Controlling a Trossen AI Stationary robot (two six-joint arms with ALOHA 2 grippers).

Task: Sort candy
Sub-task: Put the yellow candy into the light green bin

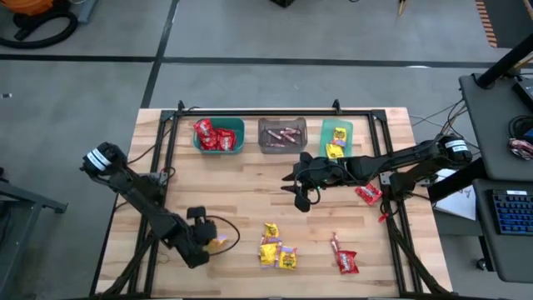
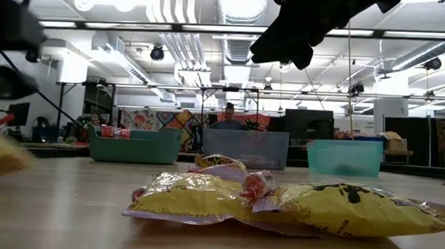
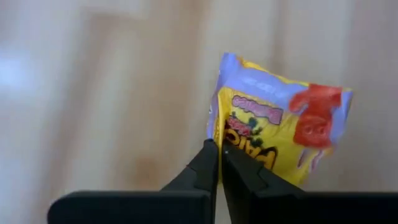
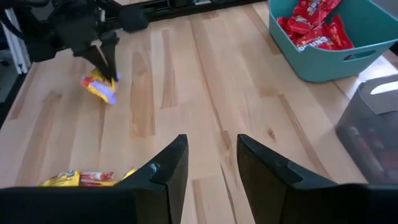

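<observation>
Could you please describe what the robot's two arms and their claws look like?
Both arms are dark, jointed tubes with white-banded cuffs near their bases and thin black cables. The left claw has two slim, tapering black fingers; the right claw has two similar tapering black fingers.

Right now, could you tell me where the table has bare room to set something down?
Bare wood lies between the teal bin and the left gripper, which pinches a yellow packet. It is crowded around the yellow packets, the red packets and the right gripper.
</observation>
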